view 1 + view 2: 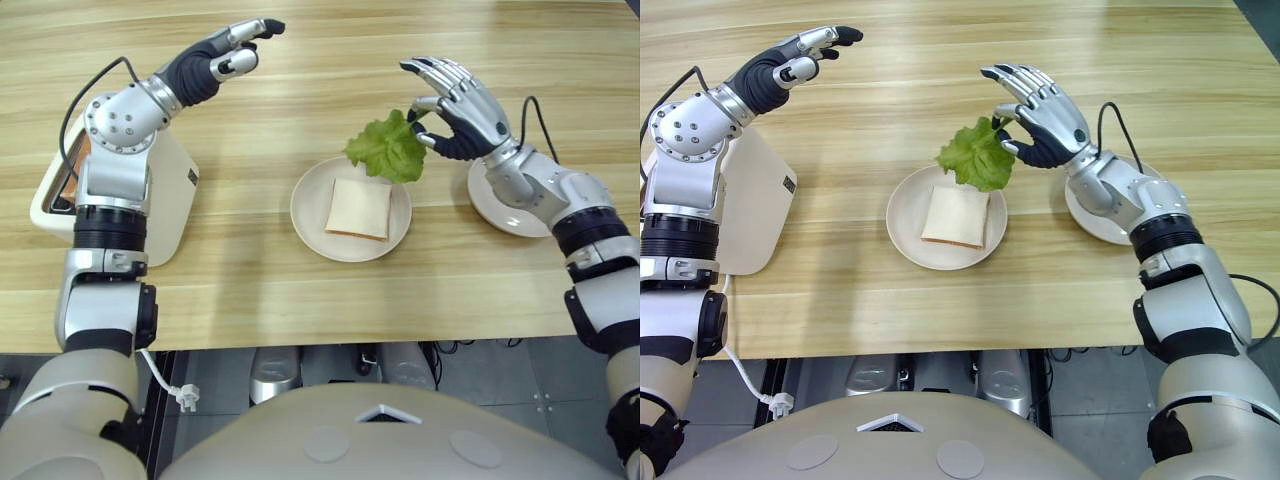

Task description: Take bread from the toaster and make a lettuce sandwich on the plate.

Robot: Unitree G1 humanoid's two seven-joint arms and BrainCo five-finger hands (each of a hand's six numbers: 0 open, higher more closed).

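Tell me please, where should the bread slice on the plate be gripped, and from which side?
I would grip the bread slice by its near edge, coming from above on the near left. It lies flat on the plate, so only a thin edge can be pinched, and the lettuce in the right hand hangs over its far edge.

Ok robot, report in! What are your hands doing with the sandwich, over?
Right hand holding lettuce over far edge of plate. Left hand empty, beyond toaster. One bread slice on plate. Path clear.
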